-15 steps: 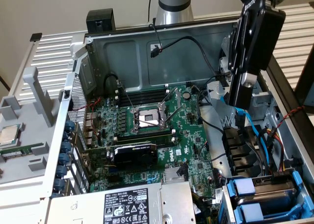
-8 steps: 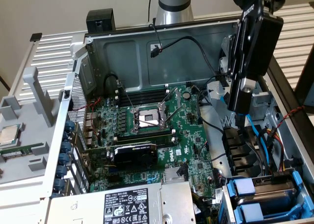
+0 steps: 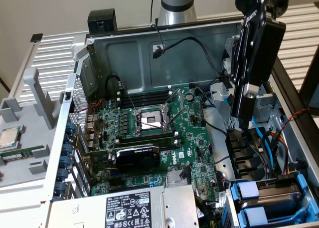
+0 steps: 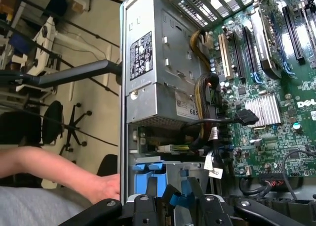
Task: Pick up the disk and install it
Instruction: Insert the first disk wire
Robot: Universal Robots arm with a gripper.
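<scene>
The gripper (image 4: 183, 200), nothing between its jaws, just above the open metal computer case (image 3: 99, 53), grey boxy power supply (image 4: 158, 72) and green motherboard (image 3: 159, 133) inside the case.

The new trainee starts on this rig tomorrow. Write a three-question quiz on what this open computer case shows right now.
1. True or false: a side panel covers the motherboard.
2. In the exterior view, the gripper hangs over:
A. the power supply
B. the exterior view's right side of the case, above the blue drive carriers
C. the tray outside the case
3. In the wrist view, what rests against the outer edge of the case?

Key
1. False: the board lies exposed.
2. B
3. A person's hand.
</scene>
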